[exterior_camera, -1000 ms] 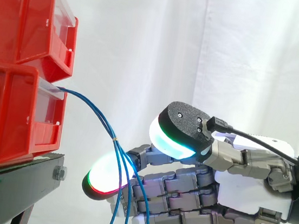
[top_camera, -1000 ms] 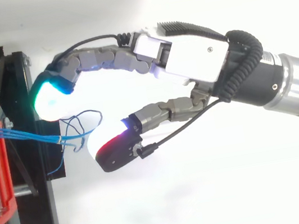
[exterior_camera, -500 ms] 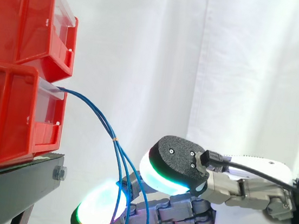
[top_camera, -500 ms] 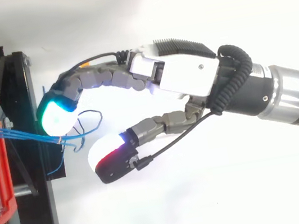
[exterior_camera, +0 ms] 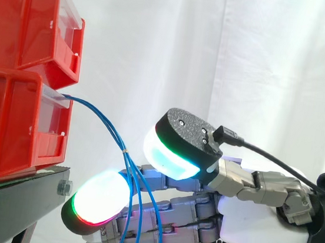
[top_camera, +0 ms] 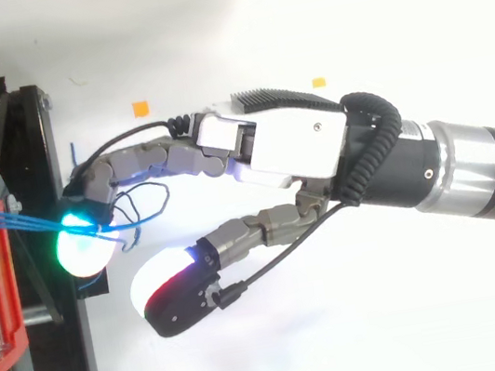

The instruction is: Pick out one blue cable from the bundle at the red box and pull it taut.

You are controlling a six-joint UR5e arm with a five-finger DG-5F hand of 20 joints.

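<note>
White curtain (exterior_camera: 247, 61) backdrop; robot hand (top_camera: 288, 141) spread at blue cables (exterior_camera: 124, 150) by red box (exterior_camera: 14, 121), reaching stage; next: pinch 1 cable, pull.

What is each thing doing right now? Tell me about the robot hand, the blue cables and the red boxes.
Hand, open, fingers loosely bent, thumb held apart from them.
Blue cables, loose and drooping out of the lower red box, not pulled tight; one glowing fingertip is at them.
Upper red box, stacked on the lower one.
Lower red box, resting on the black stand.
</note>
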